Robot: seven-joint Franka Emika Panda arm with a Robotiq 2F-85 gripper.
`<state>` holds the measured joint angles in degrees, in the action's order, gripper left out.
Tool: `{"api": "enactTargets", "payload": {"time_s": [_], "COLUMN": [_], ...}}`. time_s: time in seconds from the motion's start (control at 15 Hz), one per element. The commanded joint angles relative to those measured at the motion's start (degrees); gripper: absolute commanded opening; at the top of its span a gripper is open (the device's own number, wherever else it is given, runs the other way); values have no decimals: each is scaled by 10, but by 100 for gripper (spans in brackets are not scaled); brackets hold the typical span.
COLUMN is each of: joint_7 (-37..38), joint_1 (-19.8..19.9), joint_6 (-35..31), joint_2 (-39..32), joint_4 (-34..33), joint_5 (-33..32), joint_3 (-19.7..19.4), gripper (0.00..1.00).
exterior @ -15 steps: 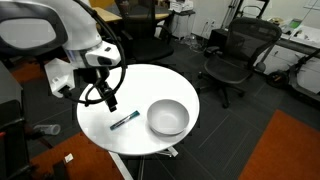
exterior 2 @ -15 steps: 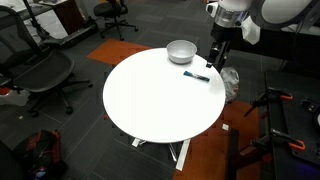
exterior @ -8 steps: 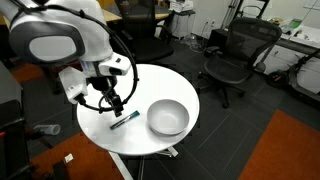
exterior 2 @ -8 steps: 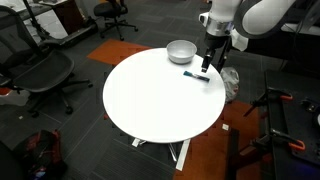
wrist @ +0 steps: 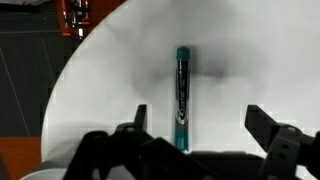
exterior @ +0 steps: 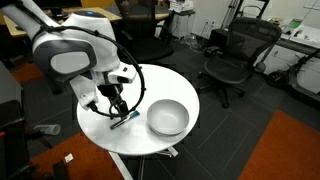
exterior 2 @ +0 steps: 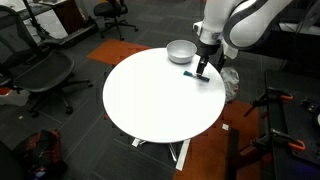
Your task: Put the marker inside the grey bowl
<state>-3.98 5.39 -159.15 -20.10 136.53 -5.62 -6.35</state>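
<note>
Exterior and wrist views of my hand point(exterior: 120, 112) at the marker point(exterior: 124, 118).

My hand hangs low over the round white surface point(exterior: 160, 85), pointing down, directly above the marker. In the wrist view the two fingers point(wrist: 140, 118) are spread wide apart. The marker point(wrist: 182, 95) lies on the surface point(wrist: 120, 70) in the gap between them, running lengthwise away from the camera. It sits nearer to one finger than to the other, and neither finger touches it there. The hand point(wrist: 200, 125) is thus open and holds nothing.

The marker shows a dark body with teal-blue ends and lies flat. In both exterior views it rests near the rim of the surface, outside the grey bowl point(exterior: 168, 117). The bowl stands upright on the same surface, near the marker but apart from it.

In an exterior view my hand point(exterior 2: 201, 72) partly covers the marker point(exterior 2: 196, 76), and the grey bowl point(exterior 2: 181, 51) sits just beyond it, near the far edge of the surface point(exterior 2: 150, 95). Whether my fingertips touch the surface cannot be told from the exterior views.

A black office chair point(exterior: 232, 55) stands on the floor, well apart from the surface.
</note>
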Motion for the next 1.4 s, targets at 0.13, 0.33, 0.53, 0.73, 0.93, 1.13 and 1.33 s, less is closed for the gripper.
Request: {"api": "enactTargets", "payload": {"time_s": [0.13,0.33,0.53,0.73,0.93,1.13,1.33], "joint_7": [3,3,4,4,5,5,5], "joint_1": [5,8,10,11,12,14,15], "joint_6": [-19,-22,-22,-20,-20,-20,-19], "joint_2": [-48,-64,-79,-90,-97,-101,-103], "joint_4": [-34,-45,-55,-64,-69,-74,-77], "joint_5": [10,14,16,17,17,17,18], "joint_3": [5,6,7,7,6,7,7], "gripper": [100,100,100,100,66,43,20]}}
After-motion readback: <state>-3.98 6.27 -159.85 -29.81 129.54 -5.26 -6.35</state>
